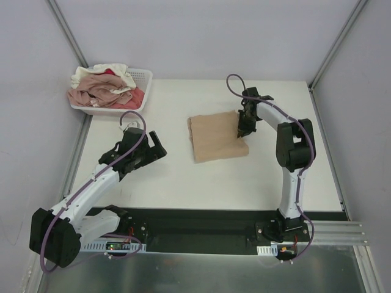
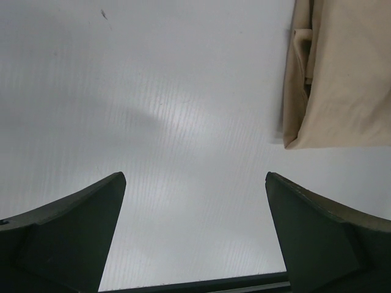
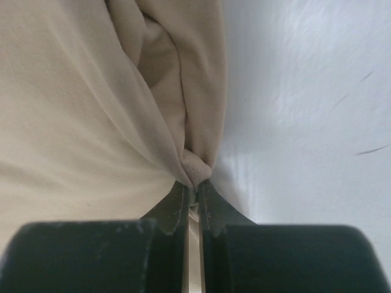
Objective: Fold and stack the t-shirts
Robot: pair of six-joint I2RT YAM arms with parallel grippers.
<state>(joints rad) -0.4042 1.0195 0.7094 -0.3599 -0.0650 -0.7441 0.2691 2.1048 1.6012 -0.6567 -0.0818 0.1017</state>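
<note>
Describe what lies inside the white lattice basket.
The basket holds a crumpled heap: cream-white t-shirt at the far side, dusty pink t-shirt in the middle, red t-shirt showing at the right. Anything beneath is covered.

Table (image 1: 183,177): white, matte; faint ribbed grain in wrist views, few small dark scuffs.
Centre-right: tan t-shirt (image 1: 214,139), folded to rough rectangle, lying flat, right edge bunched.
Far-left corner: white lattice basket (image 1: 142,78), holding heap of t-shirts (image 1: 101,88) (pink, cream, red); well apart from tan t-shirt.
Near edge: black base plate (image 1: 195,223), spanning most of width.
</note>
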